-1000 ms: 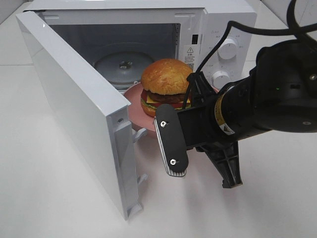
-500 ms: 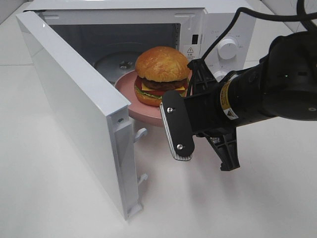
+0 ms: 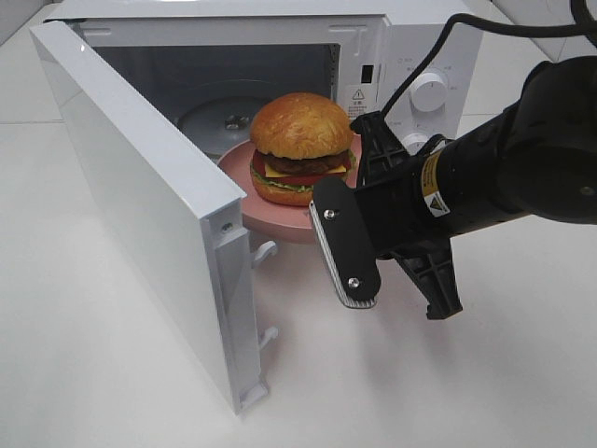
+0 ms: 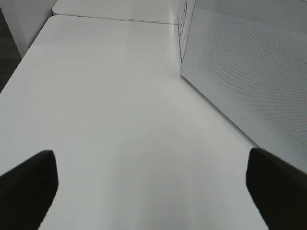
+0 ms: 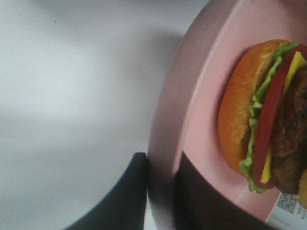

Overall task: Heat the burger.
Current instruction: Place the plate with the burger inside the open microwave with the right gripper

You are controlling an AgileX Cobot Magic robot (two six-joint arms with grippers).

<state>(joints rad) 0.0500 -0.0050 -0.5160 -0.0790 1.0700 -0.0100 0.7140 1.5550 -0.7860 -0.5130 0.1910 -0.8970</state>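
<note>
1. Exterior high: seeing white microwave [image 3: 410, 37] on white table [image 3: 93, 373], with door [image 3: 140, 205] swung wide open on the left of view. Inside, seeing round turntable [image 3: 210, 121]; on the front panel, two white knobs [image 3: 430, 91].
2. Same view: finding burger [image 3: 301, 147] upright on pink plate [image 3: 280, 217], held off the table at the cavity mouth, just in front of the turntable. Cannot tell whether the plate touches the cavity floor.
3. Same view: coming in from the right with right gripper [image 3: 362, 177], clenched on the plate rim on the knob side. Mostly hidden behind the dark wrist housing, so going by the wrist cam for grip detail.
4. Left wrist: seeing left gripper [image 4: 153, 191] released, with dark fingers [image 4: 26, 182] spread to opposite frame corners and only bare table [image 4: 110, 96] between. Nothing grasped. Standing nearby on the table, a white panel [image 4: 249, 72] with a fine dot pattern.
5. Right wrist: seeing right gripper [image 5: 160, 191] pinching the pink plate [image 5: 168, 120] by its rim, one dark finger against each face. Burger [image 5: 264, 120] sitting on the plate close to the grip point, with bottom bun, lettuce, tomato, cheese and patty all visible edge-on.
</note>
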